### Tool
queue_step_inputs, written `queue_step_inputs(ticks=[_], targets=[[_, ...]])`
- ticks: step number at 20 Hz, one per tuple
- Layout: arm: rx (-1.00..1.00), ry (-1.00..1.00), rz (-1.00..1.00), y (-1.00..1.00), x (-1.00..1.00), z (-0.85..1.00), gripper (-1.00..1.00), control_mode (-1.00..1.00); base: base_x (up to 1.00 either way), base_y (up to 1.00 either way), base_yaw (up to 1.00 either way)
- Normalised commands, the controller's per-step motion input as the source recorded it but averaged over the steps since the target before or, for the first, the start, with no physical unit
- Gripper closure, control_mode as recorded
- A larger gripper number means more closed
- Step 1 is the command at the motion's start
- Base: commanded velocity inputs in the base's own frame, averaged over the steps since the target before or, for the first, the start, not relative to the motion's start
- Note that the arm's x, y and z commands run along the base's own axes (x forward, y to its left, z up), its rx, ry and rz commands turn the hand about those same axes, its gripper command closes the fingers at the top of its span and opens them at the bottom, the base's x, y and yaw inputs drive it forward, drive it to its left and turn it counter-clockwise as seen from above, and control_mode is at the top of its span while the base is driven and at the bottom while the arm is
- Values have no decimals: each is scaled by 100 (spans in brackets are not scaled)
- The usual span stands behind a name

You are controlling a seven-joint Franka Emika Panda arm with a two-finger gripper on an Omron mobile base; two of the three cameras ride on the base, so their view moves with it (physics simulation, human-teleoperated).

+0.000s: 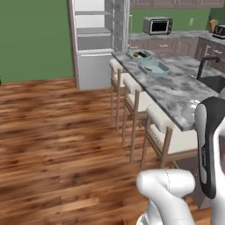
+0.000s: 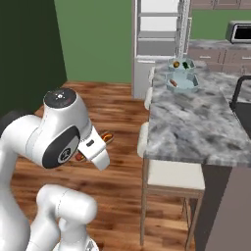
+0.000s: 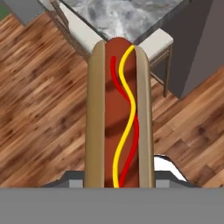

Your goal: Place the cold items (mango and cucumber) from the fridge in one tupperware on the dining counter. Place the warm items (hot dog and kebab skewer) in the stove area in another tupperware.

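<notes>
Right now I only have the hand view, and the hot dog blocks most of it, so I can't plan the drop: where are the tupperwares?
Observer: At the far end of the dining counter, near the fridge.
Operator: Which one takes the hot dog?
Observer: The farther tupperware holds the mango and cucumber. The nearer tupperware holds one small reddish item, so probably that one.
Operator: Anything along the counter?
Observer: Stools line its floor side.

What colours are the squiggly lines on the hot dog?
One red, one yellow, running along the hot dog; clearest in the hand view.
</notes>
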Motion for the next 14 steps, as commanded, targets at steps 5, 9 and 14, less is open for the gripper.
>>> queue_step_inputs(ticks=[5, 9, 14], targets=[[0, 0, 0, 0, 0, 0, 100, 100, 55, 100, -18], [0, 0, 0, 0, 0, 0, 100, 100, 83, 100, -38], [0, 0, 0, 0, 0, 0, 100, 100, 79, 100, -62]])
